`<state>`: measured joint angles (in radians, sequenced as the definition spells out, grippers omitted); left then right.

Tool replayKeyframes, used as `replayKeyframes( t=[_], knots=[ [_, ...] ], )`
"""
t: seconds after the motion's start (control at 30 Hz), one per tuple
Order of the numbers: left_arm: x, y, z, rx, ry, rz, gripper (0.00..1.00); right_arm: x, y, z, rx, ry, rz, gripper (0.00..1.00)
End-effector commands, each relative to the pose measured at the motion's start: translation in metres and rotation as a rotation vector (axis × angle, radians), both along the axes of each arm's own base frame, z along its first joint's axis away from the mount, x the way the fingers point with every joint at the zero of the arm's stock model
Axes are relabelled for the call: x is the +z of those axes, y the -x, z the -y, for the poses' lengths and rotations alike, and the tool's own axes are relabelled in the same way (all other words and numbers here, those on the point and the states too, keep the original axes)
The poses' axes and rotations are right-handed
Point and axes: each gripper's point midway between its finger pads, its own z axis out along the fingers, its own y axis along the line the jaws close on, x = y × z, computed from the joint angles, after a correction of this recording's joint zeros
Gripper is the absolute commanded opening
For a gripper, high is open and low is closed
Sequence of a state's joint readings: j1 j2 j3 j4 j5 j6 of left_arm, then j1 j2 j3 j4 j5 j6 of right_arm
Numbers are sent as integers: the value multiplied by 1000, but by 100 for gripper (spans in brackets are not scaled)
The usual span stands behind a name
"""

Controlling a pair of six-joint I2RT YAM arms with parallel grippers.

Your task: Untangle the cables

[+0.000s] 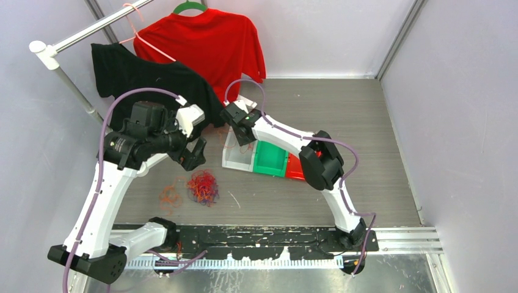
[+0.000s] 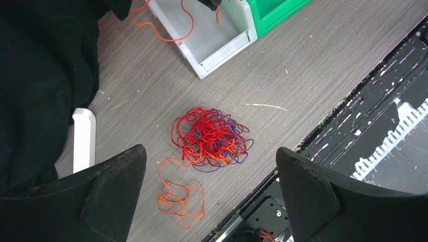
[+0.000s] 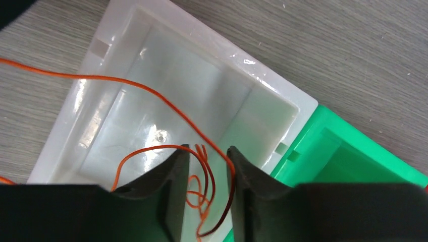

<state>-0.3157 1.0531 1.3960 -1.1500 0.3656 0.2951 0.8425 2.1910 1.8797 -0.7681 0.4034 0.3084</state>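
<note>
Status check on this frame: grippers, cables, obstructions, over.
Left gripper open above the mixed tangle. Right gripper over white bin, fingers parted, orange cable loose between them. Small orange clump beside tangle. Black shirt aside, not blocking.

Grey wood-grain table (image 1: pixel 342 122): white bin (image 1: pixel 236 162), green bin (image 1: pixel 272 160) and red bin (image 1: pixel 294 168) touching in a row. Red-orange-purple cable tangle (image 1: pixel 203 186) nearer the front edge, small orange cable clump (image 1: pixel 170 196) just left of it.

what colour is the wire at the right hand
Orange. The wire shows best in the right wrist view, over the white bin.
</note>
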Motion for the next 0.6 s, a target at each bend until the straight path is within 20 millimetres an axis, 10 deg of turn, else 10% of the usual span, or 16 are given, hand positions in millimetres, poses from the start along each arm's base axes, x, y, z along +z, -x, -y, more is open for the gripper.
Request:
replayKeyframes(
  t=[0.0,0.17,0.57],
  knots=[
    [5,1,-2,-6,-1,34,99,36,-11,-8,-24,-77,104,45],
    [1,0,-5,-3,-14,20,97,62,-7,-4,-30,-154,128,63],
    [-25,-5,-15,-19,-32,-70,81,98,6,-6,-19,-299,137,59]
  ],
)
